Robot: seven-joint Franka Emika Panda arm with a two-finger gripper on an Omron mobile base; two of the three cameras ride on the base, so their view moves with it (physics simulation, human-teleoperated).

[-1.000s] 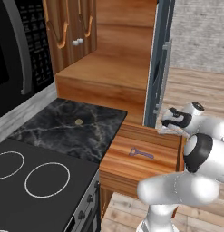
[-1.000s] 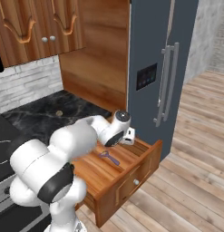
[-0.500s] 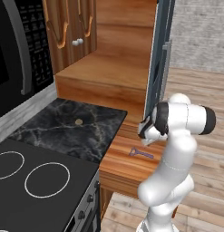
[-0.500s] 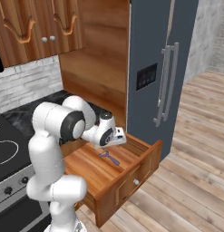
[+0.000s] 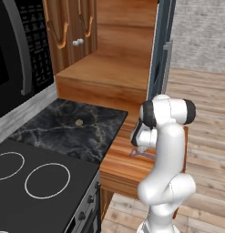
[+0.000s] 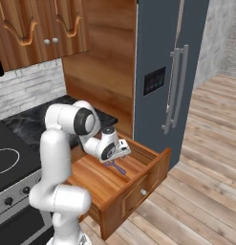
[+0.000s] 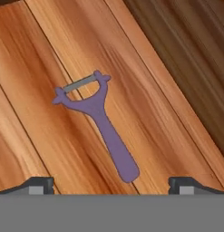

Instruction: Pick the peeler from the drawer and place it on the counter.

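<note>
The small purplish-blue peeler with the forked Y-shaped head (image 7: 99, 121) is seen lying flat on the wooden bottom of the pulled-out orange-brown wooden drawer (image 6: 138, 189), and there it is in the right base view as well (image 6: 115, 166), out in the middle of the boards. From the left base view its handle end is glimpsed (image 5: 135, 153) just beside the arm, partly hidden.

The white arm's two-finger gripper (image 7: 111, 183) is held directly over the tool, pointed down into the drawer; in the right base view the hand is seen poised just above the peeler (image 6: 120, 152). The jaws are spread wide: one dark fingertip (image 7: 37, 185) is seen at the lower left of the hand view, the other at the lower right, with the peeler's handle end lying between them and touched by neither. Nothing is gripped.

In the hand view the grey blade bar of the peeler is seen across the fork, pointing away from the fingers.

The glossy black marble-patterned counter with white veins (image 5: 54, 132) is seen beside the drawer, with a small round tan disc (image 5: 79, 122) resting on it.
</note>
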